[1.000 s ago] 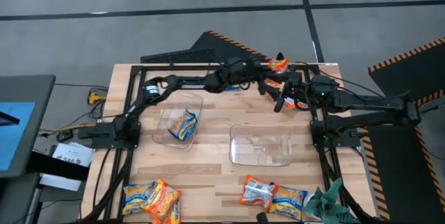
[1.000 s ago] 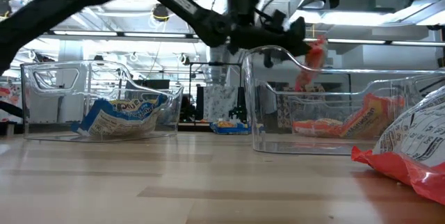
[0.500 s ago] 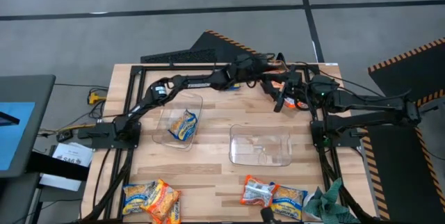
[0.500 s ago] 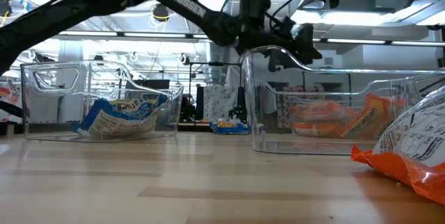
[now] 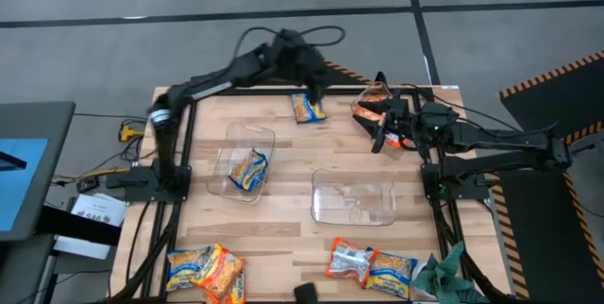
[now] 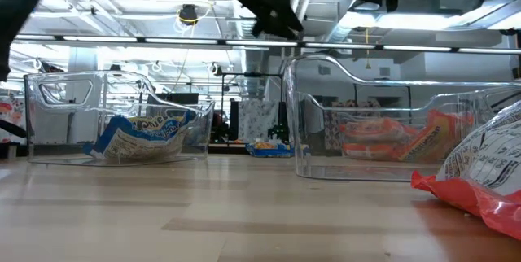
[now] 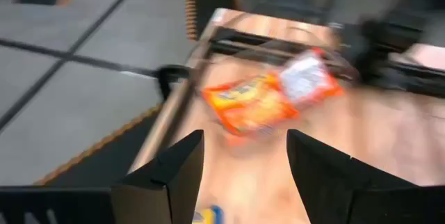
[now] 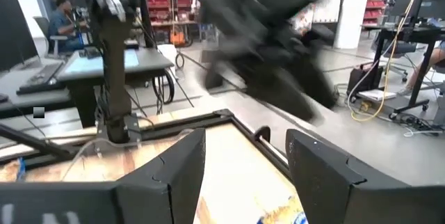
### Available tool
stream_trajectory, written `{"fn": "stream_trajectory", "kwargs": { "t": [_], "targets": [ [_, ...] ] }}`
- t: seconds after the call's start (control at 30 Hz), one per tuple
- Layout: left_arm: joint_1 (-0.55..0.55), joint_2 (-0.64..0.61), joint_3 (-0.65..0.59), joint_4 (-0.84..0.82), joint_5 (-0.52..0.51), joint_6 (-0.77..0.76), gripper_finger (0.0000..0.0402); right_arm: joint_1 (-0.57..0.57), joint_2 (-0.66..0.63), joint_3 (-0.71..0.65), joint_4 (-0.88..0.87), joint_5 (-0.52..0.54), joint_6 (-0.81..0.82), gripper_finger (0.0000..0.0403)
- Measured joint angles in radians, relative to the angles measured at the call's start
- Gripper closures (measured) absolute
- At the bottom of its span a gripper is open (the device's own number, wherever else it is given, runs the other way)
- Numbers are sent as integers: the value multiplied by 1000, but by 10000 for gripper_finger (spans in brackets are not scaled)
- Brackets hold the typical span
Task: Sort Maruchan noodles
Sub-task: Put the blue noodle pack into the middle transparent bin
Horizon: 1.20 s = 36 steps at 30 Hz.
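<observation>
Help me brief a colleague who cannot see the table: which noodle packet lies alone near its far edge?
Start at the wooden table and go to its far edge. There, just beyond the left clear plastic bin, lies one small blue packet. It alone lies loose and single; the others sit in bins or clusters.

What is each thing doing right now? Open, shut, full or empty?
Left tool: open, holding nothing.
Right tool: open, holding nothing.
Left bin: holds one blue packet.
Right bin: looks empty.
Far packet: lying loose, unsorted.

Grey floor [image 5: 113, 2] crossed by dark lines; ceiling lights [image 6: 189, 14], perhaps red shelving [image 8: 163, 5] behind.
</observation>
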Motion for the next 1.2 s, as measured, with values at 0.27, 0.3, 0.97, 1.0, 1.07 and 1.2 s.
{"fn": "stream_trajectory", "kwargs": {
  "t": [0.27,0.3,0.97,1.0,1.07,1.2],
  "targets": [
    [-44,-461,-814,681,56,-70,209,0,2,0,-67,0,1,179],
    [-50,-517,-917,777,53,-86,209,0,4,0,-69,0,2,179],
    [-90,-1136,-1501,1233,-47,-213,209,-188,823,501,-388,1,237,179],
    [-90,-1135,-1501,1229,-47,-213,209,-198,861,527,-403,0,237,179],
    [-90,-1132,-1501,1223,-47,-215,209,-214,927,565,-445,0,237,179],
    [-90,-1113,-1501,1210,-48,-213,209,-241,1025,596,-478,-58,238,179]
  ]
}}
